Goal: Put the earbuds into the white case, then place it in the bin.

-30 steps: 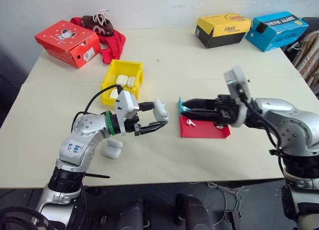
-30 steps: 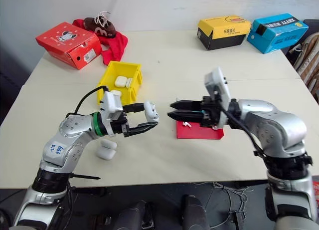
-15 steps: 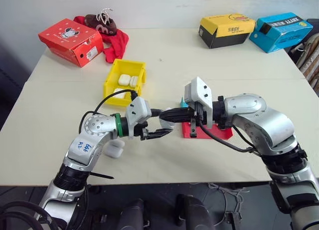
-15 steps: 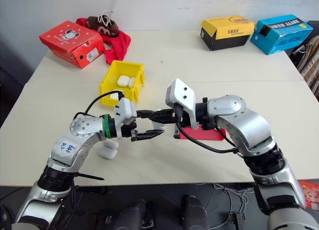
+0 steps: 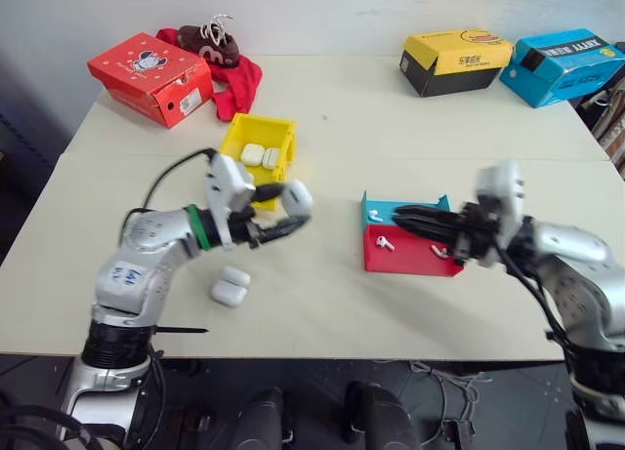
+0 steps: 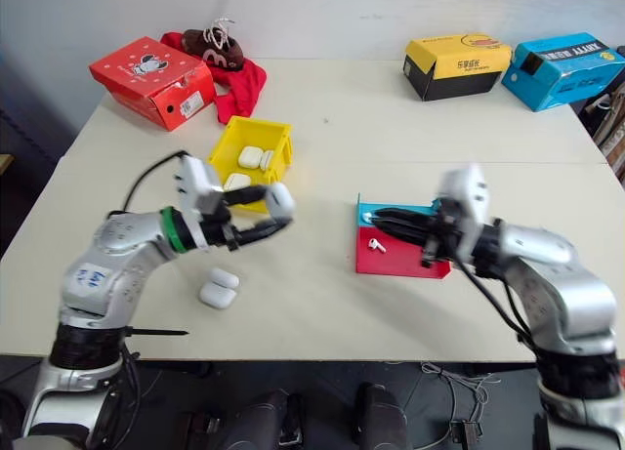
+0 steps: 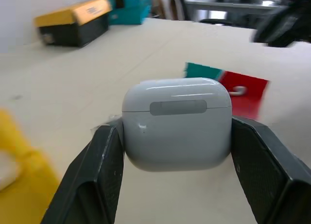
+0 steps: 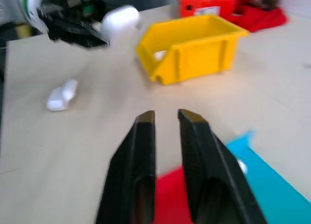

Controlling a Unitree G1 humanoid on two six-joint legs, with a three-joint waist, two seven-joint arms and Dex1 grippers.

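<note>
Little can be read. The blue box [image 5: 563, 65] at the far right of the bench [image 5: 332, 304] carries white lettering along its top edge, too small to make out. The yellow box [image 5: 455, 62] beside it bears small dark print, and the red box [image 5: 151, 65] a white sticker; none is legible.

Left end effector [image 5: 290, 214] clamped tight on white case [image 7: 176, 122], arm level, pointing inward. Right end effector [image 8: 165, 118] level, pointing inward, fingers slightly parted, empty.
</note>
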